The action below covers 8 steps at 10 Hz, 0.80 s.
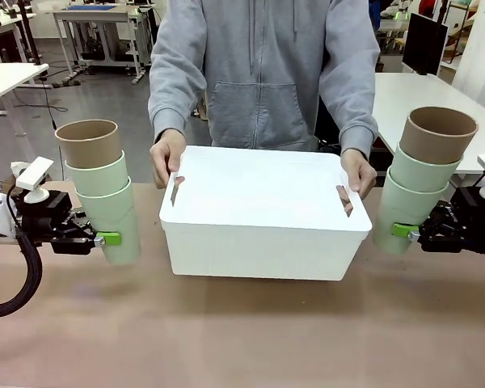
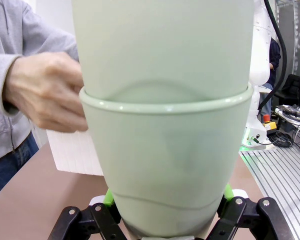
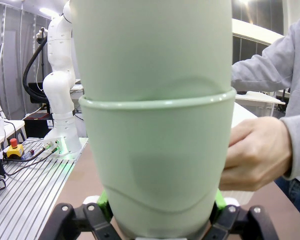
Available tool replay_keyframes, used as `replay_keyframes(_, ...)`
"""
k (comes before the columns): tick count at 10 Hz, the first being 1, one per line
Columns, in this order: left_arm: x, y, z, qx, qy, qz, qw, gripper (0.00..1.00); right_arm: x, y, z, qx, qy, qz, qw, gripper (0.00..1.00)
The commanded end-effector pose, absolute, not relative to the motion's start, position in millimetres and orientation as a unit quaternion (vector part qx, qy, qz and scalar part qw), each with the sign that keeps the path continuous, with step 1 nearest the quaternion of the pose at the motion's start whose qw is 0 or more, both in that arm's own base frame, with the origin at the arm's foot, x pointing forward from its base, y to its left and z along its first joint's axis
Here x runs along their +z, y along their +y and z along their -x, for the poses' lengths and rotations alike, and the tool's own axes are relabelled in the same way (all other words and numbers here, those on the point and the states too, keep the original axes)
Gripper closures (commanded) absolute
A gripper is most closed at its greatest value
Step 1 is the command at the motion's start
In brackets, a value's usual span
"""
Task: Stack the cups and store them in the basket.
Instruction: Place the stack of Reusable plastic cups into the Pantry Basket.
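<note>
Front view: left end effector [image 1: 113,239], right end effector [image 1: 398,232] tight around cup stacks [image 1: 101,182] [image 1: 420,174] flanking basket [image 1: 259,242]

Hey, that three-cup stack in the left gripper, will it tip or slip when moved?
Probably top-heavy: the left gripper grips only the lowest mint cup, and the stack leans. Nested deep, it likely stays together. Matte walls probably hold against the green pads.

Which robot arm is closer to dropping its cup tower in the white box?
Right, probably: the right stack of cups sits almost against the basket rim, while the left stack has a visible gap beside it.
</note>
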<state>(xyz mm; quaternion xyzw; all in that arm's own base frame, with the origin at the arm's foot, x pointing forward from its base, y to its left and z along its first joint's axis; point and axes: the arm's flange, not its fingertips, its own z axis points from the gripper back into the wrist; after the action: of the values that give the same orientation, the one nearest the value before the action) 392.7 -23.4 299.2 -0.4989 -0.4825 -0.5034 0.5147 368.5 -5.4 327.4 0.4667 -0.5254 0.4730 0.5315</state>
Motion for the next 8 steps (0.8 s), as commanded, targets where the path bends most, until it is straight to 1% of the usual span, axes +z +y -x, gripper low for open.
replay_keyframes(1,303.4,-24.0,-393.3,-0.507,-0.482,0.5,0.511,0.15,333.5,-4.5,-370.1,0.472,-0.534,-0.462,0.528,0.17)
replay_keyframes(7,303.4,-24.0,-393.3,-0.507,-0.482,0.5,0.511,0.15,333.5,-4.5,-370.1,0.472,-0.534,-0.462,0.528,0.17)
replay_keyframes(8,303.4,-24.0,-393.3,-0.507,-0.482,0.5,0.511,0.15,327.4,-5.4,-368.5,0.473,-0.525,-0.467,0.532,0.17)
